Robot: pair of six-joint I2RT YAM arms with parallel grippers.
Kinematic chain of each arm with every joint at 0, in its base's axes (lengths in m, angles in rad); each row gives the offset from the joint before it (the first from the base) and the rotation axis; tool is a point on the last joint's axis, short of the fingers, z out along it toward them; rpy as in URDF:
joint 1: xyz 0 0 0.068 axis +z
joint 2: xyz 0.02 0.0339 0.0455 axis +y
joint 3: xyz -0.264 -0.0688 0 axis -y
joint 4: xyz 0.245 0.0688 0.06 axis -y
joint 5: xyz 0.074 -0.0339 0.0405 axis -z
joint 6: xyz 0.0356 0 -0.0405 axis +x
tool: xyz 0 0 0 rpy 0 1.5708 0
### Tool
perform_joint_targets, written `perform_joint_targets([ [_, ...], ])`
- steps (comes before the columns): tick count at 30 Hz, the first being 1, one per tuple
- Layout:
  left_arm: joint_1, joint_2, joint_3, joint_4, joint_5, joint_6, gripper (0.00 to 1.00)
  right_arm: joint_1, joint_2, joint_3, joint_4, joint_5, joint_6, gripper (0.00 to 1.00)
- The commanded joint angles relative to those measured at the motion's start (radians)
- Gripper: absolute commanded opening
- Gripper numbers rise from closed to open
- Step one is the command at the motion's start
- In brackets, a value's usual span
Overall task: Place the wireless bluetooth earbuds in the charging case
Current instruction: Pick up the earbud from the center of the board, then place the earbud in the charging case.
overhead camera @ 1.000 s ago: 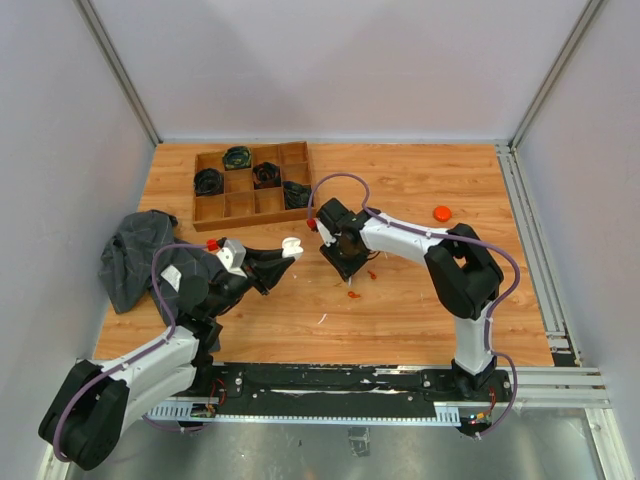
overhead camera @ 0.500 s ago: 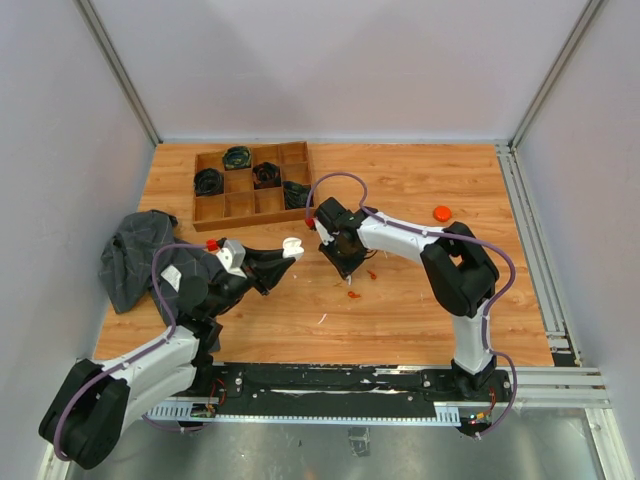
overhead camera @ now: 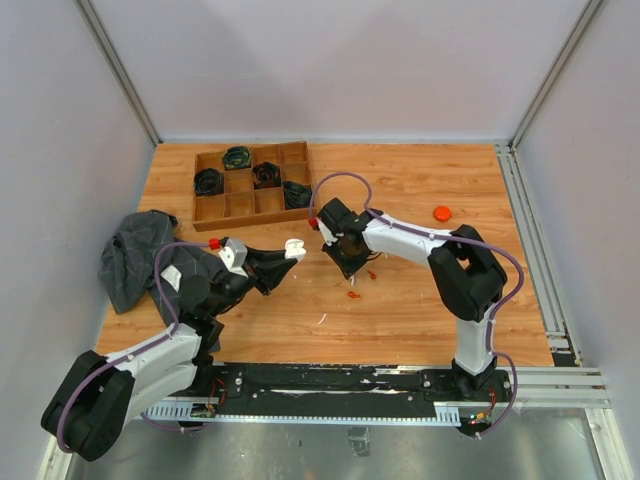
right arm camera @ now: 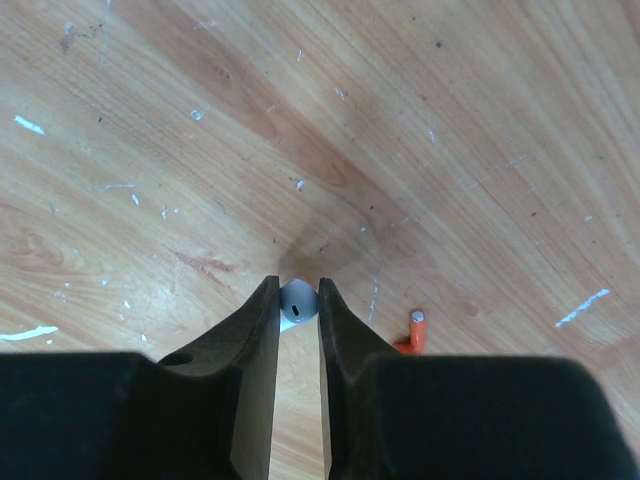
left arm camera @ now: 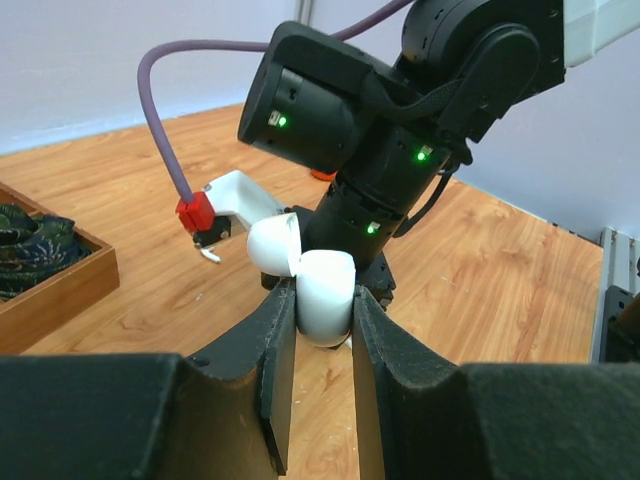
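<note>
The right claw (right arm camera: 298, 286) is pinching the lavender earbud (right arm camera: 298, 303) between its two fingertips, jaws drawn in tight around the small rounded body. It is pointing straight down at the wooden counter (right arm camera: 470, 150), and the earbud is sitting at or just above the surface; which of the two cannot be told. The orange-red earbud (right arm camera: 414, 331) is lying loose on the counter just to the right of that claw in the right wrist view, apart from the fingers.

The left claw (left arm camera: 322, 296) is clamping the white charging case (left arm camera: 326, 288) by its lower half, with the lid (left arm camera: 274, 246) hanging open toward the upper left of the left wrist view.

In the overhead view the case (overhead camera: 293, 246) is sitting left of and slightly above the right claw (overhead camera: 349, 266), near it but not touching, held up off the counter. So the move ahead is likely turning on that short gap: the right arm, already carrying the earbud, is the nearer one and would be lifting and travelling leftward. The risk is the earbud twisting in so small a pinch.
</note>
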Motion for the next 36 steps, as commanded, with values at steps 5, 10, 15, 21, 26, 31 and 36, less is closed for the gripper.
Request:
perform_joint_targets([
  [5,-0.003,-0.008,-0.005,0.053,-0.007,0.011,0.0,-0.009,-0.183,-0.037,0.038,0.022,-0.045,0.08],
  [10,-0.003,0.017,-0.002,0.093,0.015,-0.001,0.0,-0.009,-0.317,-0.087,0.103,0.008,-0.059,0.04],
  [15,-0.003,0.054,-0.012,0.187,0.06,-0.028,0.0,-0.006,-0.469,-0.181,0.232,-0.052,-0.077,0.02],
  [21,-0.003,0.074,0.0,0.235,0.115,-0.026,0.0,0.024,-0.62,-0.257,0.367,-0.077,-0.139,0.01],
  [26,-0.004,0.082,0.021,0.238,0.155,-0.021,0.0,0.047,-0.72,-0.338,0.521,-0.123,-0.177,0.01],
  [31,-0.003,0.086,0.027,0.264,0.167,-0.031,0.0,0.069,-0.781,-0.406,0.664,-0.198,-0.209,0.01],
  [36,-0.003,0.08,0.026,0.301,0.183,-0.06,0.0,0.097,-0.828,-0.469,0.802,-0.259,-0.229,0.01],
])
